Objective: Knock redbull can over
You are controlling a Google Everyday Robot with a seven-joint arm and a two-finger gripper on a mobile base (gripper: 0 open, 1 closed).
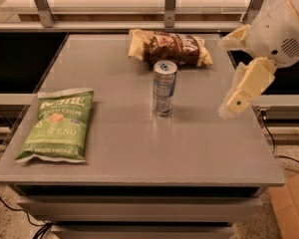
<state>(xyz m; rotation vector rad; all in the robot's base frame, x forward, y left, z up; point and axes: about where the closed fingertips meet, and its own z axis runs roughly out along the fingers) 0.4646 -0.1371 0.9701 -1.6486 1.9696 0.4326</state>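
Note:
The redbull can (164, 87) is slim, silver and blue, and stands upright near the middle of the grey table (189, 148). My gripper (223, 78) is to the right of the can, above the table's right side and apart from the can. Its two cream fingers (244, 86) are spread, open and empty, on a white arm that comes in from the upper right.
A green chip bag (57, 123) lies flat at the table's left front. A brown and yellow chip bag (169, 48) lies just behind the can at the back edge. A metal rail frame (169, 4) stands behind the table. A cardboard box (291, 203) sits on the floor at right.

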